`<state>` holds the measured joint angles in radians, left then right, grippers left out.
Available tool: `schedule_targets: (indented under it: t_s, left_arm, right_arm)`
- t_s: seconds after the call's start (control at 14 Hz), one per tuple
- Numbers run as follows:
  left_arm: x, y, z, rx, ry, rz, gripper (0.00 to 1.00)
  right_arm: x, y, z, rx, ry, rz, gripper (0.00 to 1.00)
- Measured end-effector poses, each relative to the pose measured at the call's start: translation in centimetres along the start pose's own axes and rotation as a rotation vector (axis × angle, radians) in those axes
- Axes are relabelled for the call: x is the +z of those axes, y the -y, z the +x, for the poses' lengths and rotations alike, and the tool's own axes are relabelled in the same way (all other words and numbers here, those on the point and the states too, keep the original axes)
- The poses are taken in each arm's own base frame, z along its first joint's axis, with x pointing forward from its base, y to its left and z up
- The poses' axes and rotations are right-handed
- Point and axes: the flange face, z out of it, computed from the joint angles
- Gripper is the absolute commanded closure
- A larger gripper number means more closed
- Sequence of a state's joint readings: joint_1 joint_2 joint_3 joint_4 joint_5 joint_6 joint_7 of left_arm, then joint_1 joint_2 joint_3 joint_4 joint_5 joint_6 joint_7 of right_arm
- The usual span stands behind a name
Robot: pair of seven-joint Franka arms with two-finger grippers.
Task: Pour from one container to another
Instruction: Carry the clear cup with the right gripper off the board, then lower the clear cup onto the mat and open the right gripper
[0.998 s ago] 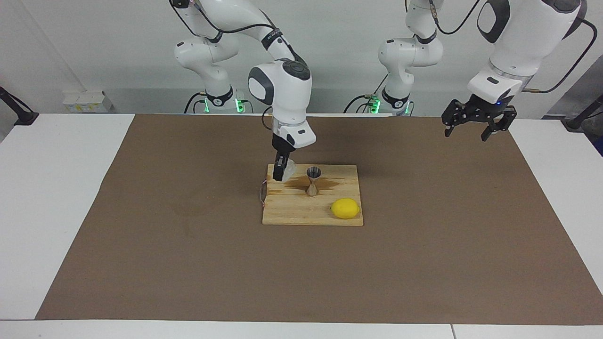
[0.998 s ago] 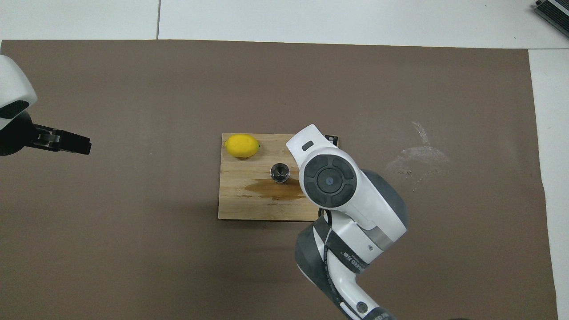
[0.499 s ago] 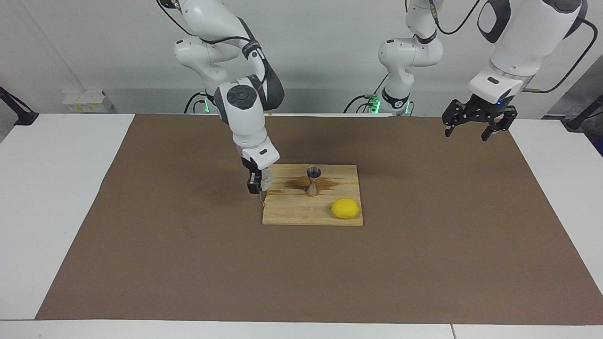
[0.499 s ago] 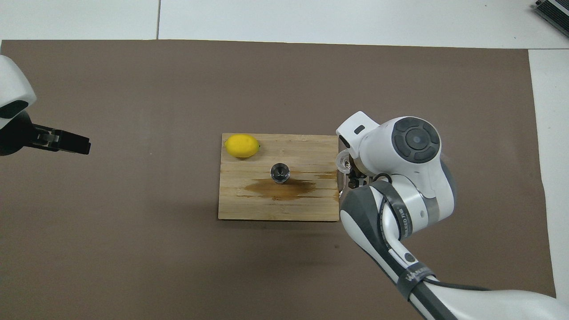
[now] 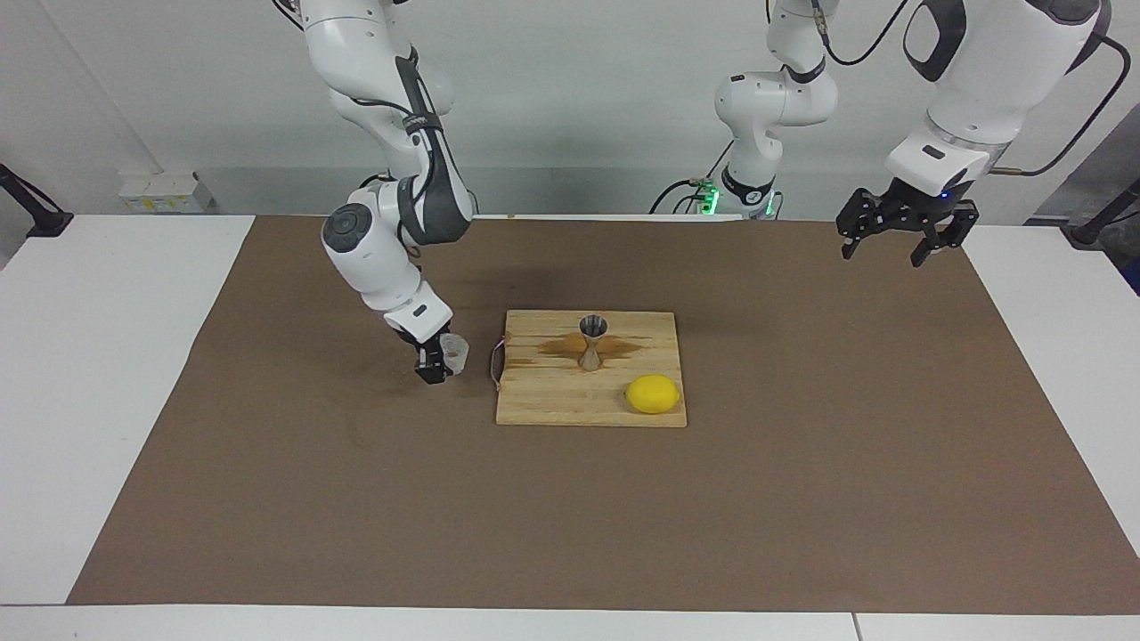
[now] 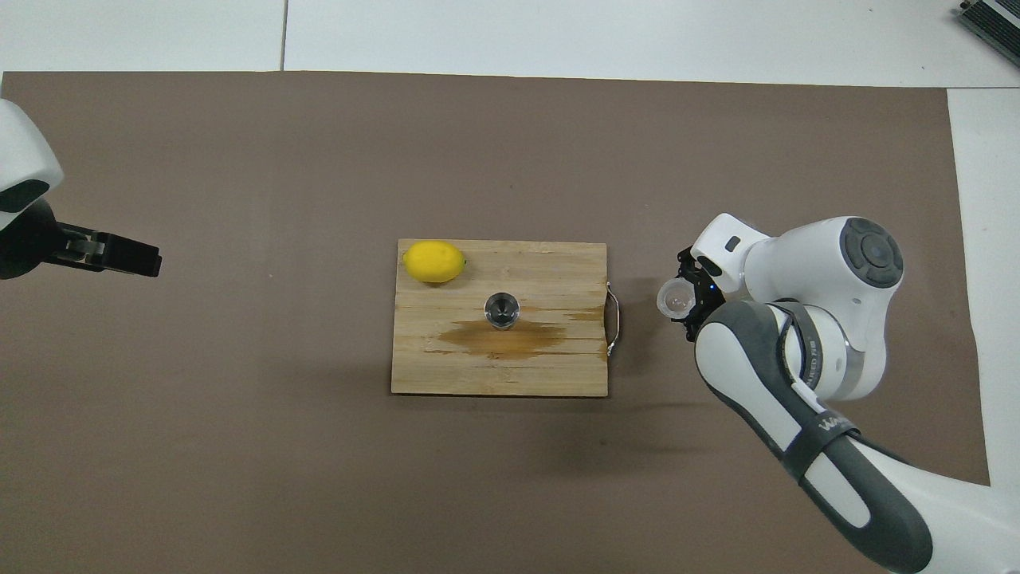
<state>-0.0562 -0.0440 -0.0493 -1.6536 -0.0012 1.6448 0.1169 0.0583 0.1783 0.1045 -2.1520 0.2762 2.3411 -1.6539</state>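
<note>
Your right gripper (image 5: 443, 361) clamps the clear glass cup (image 5: 455, 351) low over the brown mat (image 5: 802, 499), just beside the wooden cutting board (image 5: 552, 401). On that board the metal jigger (image 5: 592, 342) stands upright on a wet stain, nearer the robots than the lemon (image 5: 653, 394). Your left gripper (image 5: 898, 233) waits, jaws wide, over the mat's left-arm end.

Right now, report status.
Right gripper shut on glass cup, low over the mat beside the board. Left gripper open, waiting. Jigger upright, unobstructed.
</note>
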Motion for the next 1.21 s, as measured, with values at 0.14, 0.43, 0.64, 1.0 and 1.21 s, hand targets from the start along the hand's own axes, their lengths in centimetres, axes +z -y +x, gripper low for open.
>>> schedule_targets:
  t_s: [0.14, 0.43, 0.64, 1.0, 1.21]
  left_arm:
    - [0.0, 0.1, 0.0, -0.002, 0.0, 0.0, 0.0]
    - [0.0, 0.2, 0.0, -0.004, 0.0, 0.0, 0.0]
    - [0.0, 0.3, 0.0, -0.005, 0.0, 0.0, 0.0]
    - [0.0, 0.3, 0.0, -0.005, 0.0, 0.0, 0.0]
    - [0.0, 0.3, 0.0, -0.006, -0.001, 0.0, 0.0]
  right_arm:
    - [0.2, 0.4, -2.9, -0.027, -0.009, 0.007, 0.74]
    - [0.6, 1.1, -6.3, -0.064, -0.011, 0.02, 0.74]
    - [0.9, 1.6, -7.3, -0.073, -0.012, 0.029, 0.73]
    - [1.6, 2.3, -7.9, -0.068, -0.014, 0.046, 0.44]
    - [1.9, 2.6, -8.8, -0.058, -0.014, 0.051, 0.0]
